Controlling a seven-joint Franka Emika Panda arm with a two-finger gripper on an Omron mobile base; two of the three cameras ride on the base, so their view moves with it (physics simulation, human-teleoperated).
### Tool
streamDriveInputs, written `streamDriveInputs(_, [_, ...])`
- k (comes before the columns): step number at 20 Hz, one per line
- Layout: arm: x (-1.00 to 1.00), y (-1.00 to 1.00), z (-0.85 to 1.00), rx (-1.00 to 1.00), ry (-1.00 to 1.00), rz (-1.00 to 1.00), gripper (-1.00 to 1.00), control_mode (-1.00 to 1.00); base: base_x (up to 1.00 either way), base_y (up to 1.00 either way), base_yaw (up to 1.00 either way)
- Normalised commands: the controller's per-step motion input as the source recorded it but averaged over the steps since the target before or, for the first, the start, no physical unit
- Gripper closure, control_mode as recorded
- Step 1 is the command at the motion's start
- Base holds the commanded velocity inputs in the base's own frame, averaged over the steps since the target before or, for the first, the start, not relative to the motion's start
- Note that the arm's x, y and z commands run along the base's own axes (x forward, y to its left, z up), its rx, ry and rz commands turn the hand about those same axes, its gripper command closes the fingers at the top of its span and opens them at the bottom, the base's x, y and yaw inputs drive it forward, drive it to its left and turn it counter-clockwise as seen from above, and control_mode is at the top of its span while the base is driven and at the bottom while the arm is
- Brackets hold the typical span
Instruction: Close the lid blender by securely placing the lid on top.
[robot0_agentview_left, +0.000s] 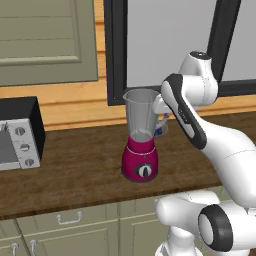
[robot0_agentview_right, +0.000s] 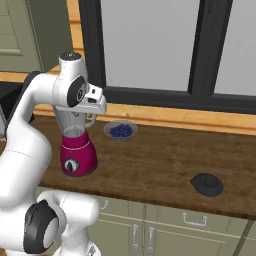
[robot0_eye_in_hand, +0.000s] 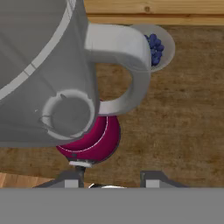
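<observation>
The blender stood on the wooden counter, nearer to its front edge than to the wall, with the magenta base on the wood and the clear jar upright and open at the top. In the hand view the camera looked down into the jar, and the grey handle of the jar pointed to the right along the counter, where a small bowl of blueberries sat close to the wall strip. The lid lay flat on the counter far to the right of the blender, near the front edge, well apart from the jar and from the bowl. The gripper was above the blender, just beside the jar's handle, and its two finger tips stood apart with nothing between them; they did not touch the jar, as far as I could see. In the left base view the hand was mostly hidden behind the arm's forearm and the jar, so the fingers were not clear there. At the left end of the counter a silver and black toaster oven stood against the wall, well apart from the blender. Behind the counter there was a dark-framed window.
</observation>
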Motion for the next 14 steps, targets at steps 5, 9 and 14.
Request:
streamDriveInputs(5, [0.0, 0.0, 0.0, 0.0, 0.0, 0.0, -1.0, -1.0, 0.0, 0.0, 0.0])
streamDriveInputs(9, [0.0, -0.38, -0.04, 0.0, 0.01, -0.07, -1.0, -1.0, 0.0, 0.0, 0.0])
streamDriveInputs(14, [-0.02, -1.0, -0.17, 0.02, 0.0, -0.21, -1.0, -1.0, 0.0, 0.0, 0.0])
